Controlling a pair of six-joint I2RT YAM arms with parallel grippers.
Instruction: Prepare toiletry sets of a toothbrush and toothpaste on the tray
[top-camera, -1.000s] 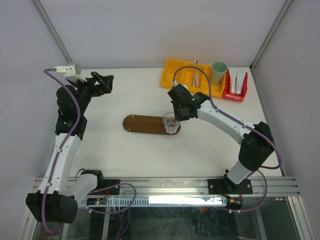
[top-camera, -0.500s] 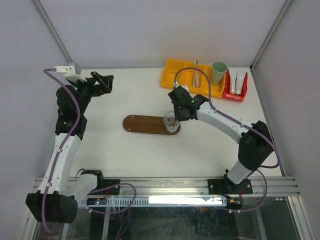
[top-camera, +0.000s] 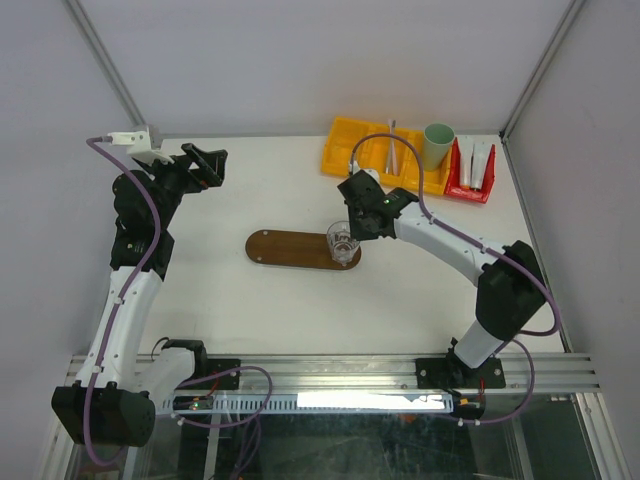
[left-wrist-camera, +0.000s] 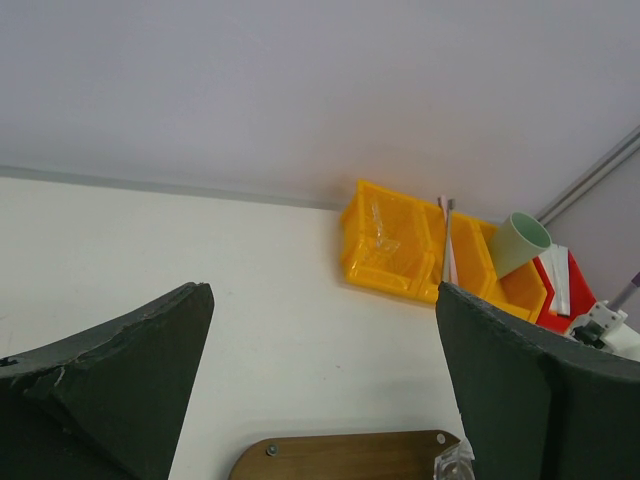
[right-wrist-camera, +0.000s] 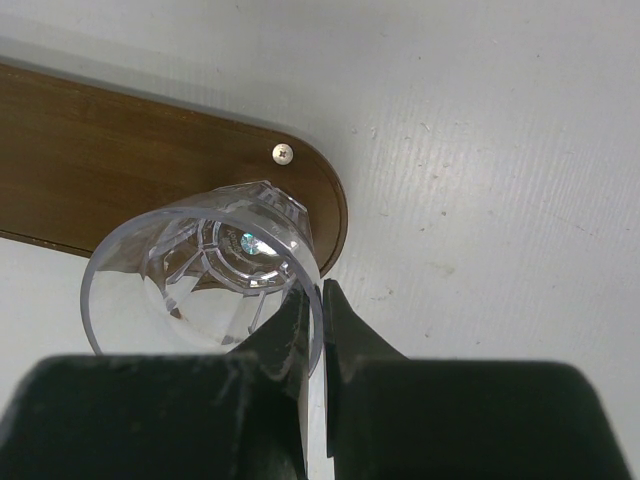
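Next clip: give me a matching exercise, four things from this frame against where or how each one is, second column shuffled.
1. glass
2. cup
3. tubes
4. left gripper

A. in the red bin
B. open, holding nothing
C. on the tray end, rim pinched by the right fingers
D. in the yellow bin

Pairs: 1-C, 2-D, 3-A, 4-B
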